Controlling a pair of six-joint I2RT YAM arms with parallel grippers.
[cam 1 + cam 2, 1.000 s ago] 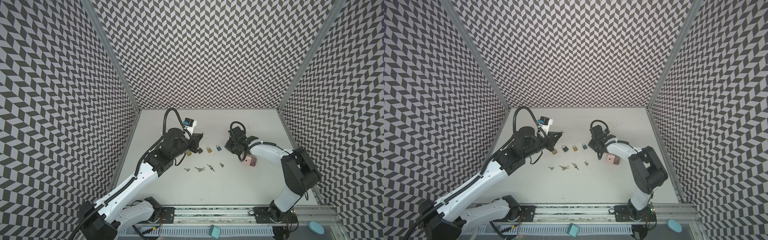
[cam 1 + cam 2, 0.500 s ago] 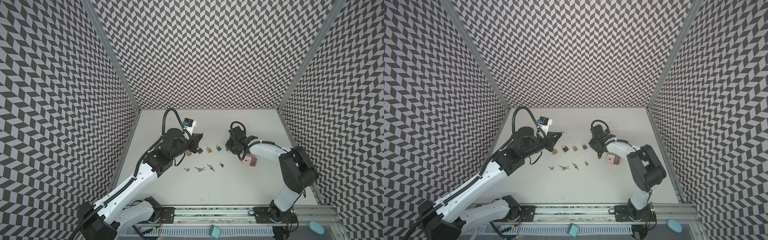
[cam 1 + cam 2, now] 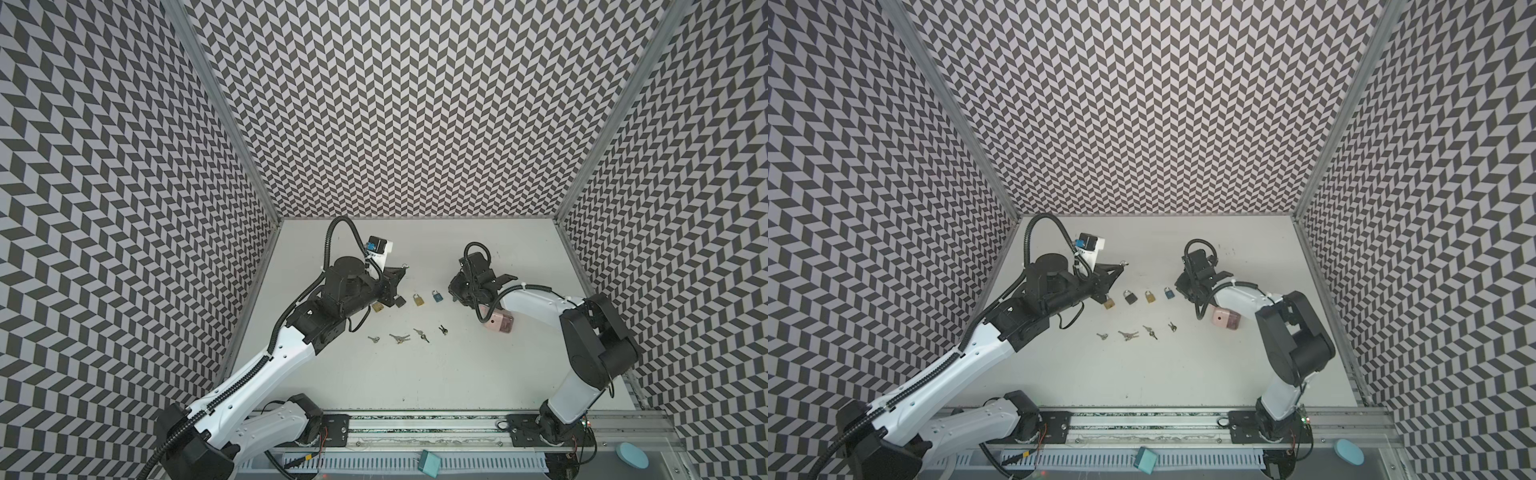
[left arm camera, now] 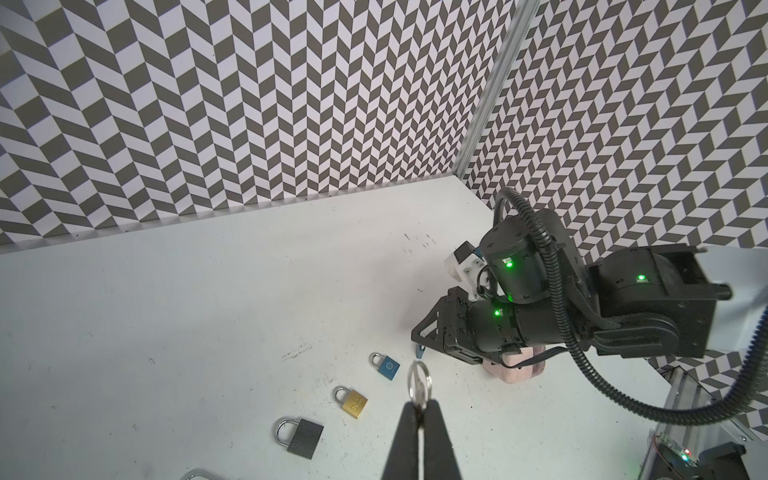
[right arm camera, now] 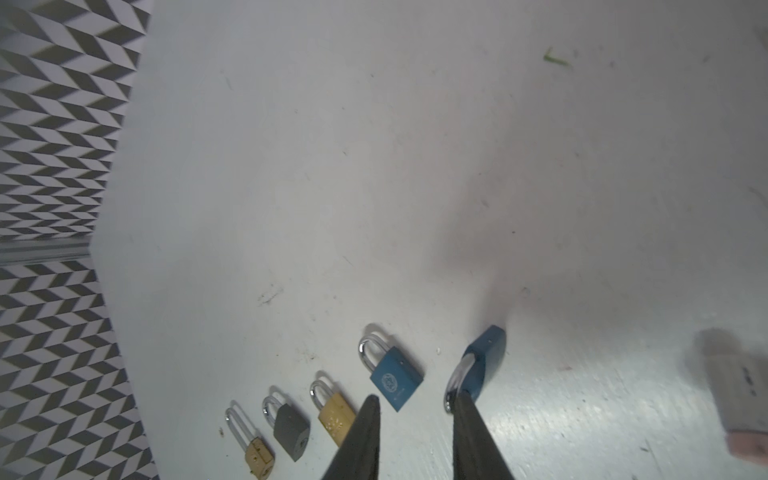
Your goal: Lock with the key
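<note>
My left gripper (image 4: pixel 420 405) is shut on a key, whose silver ring (image 4: pixel 419 382) sticks out past the tips. In both top views it hovers above the left end of the padlock row (image 3: pixel 403 269) (image 3: pixel 1122 264). My right gripper (image 5: pixel 415 397) is open and low over the table, at the right end of the row (image 3: pixel 455 293). A blue padlock (image 5: pixel 484 361) stands on edge there, with its shackle against one fingertip (image 5: pixel 461 401). It is not clamped. The left wrist view shows it just under that gripper (image 4: pixel 420 352).
A row of padlocks lies between the arms: brass (image 3: pixel 377 306), dark grey (image 3: pixel 400 301), brass (image 3: pixel 418 299), blue (image 3: pixel 436 295). Several loose keys lie nearer the front (image 3: pixel 400 338). A pink block (image 3: pixel 500 323) sits under the right forearm. Patterned walls close three sides.
The right gripper's jaws have gone from shut to open, and the blue padlock is no longer clamped. The left arm has held still with the key.
</note>
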